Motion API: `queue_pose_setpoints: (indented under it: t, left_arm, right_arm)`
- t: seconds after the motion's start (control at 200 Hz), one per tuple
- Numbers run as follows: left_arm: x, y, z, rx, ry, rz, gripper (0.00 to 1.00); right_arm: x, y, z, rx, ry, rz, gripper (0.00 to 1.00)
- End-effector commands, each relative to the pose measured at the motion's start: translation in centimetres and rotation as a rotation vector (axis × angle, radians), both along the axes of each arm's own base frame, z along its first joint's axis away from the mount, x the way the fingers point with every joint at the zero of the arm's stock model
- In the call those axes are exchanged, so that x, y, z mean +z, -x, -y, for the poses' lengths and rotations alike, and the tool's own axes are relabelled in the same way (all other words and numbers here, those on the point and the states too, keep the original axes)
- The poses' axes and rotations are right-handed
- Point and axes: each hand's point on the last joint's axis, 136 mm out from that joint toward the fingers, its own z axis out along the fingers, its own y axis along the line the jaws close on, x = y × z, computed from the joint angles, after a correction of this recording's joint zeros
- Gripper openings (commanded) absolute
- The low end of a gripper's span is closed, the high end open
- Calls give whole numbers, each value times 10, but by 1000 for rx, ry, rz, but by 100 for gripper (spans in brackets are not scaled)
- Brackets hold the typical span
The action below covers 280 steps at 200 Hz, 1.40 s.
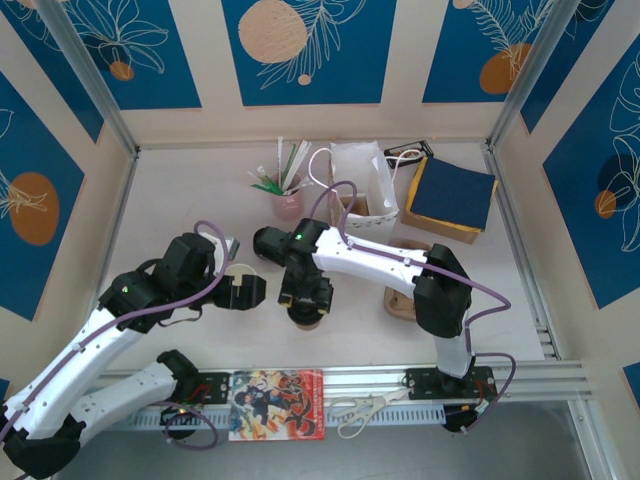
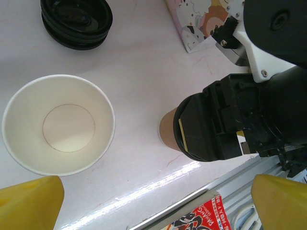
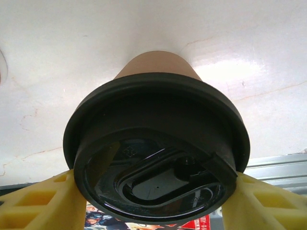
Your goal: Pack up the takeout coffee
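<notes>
The takeout coffee (image 3: 156,72), a kraft-brown paper cup under a black lid (image 3: 158,158), stands on the white table. My right gripper (image 3: 153,201) is shut on it, a yellow finger (image 3: 43,203) pressed against each side of the lid rim. From above, the right gripper (image 1: 305,295) covers the cup near the table's front middle. The brown wall (image 2: 168,132) also shows in the left wrist view. A second, lidless paper cup (image 2: 58,124) with a cream inside stands to its left. My left gripper (image 2: 156,206) hangs open above the table beside that cup, holding nothing.
A stack of black lids (image 2: 76,21) lies beyond the open cup. At the back stand a white paper bag (image 1: 365,185), a pink cup of straws (image 1: 285,198) and a dark blue stack (image 1: 452,195). A magazine (image 1: 277,403) and a coiled white cable lie on the front rail.
</notes>
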Motion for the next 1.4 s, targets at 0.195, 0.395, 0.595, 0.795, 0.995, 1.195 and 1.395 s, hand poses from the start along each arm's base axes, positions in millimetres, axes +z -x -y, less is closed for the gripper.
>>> queue_pose_setpoints:
  t: [0.195,0.395,0.595,0.795,0.995,1.195,1.395]
  left_arm:
    - [26,-6,-5,43,28,58,100]
    - [43,-13,-8,74,34,104,100]
    - [57,-19,-6,81,48,129,100]
    - [64,-26,3,84,78,131,100]
    - [67,-35,10,87,89,135,100]
    - [70,-43,23,65,113,126,100]
    - [65,-49,46,19,174,76,100]
  right_arm:
    - [34,5,12,65,-22,32,65]
    - [53,10,20,95,-61,44,65]
    - [80,14,36,124,-87,66,65]
    - [107,16,60,138,-105,89,65]
    - [136,16,89,136,-133,126,65]
    - [170,11,120,110,-180,181,65]
    - [199,5,148,79,-227,240,65]
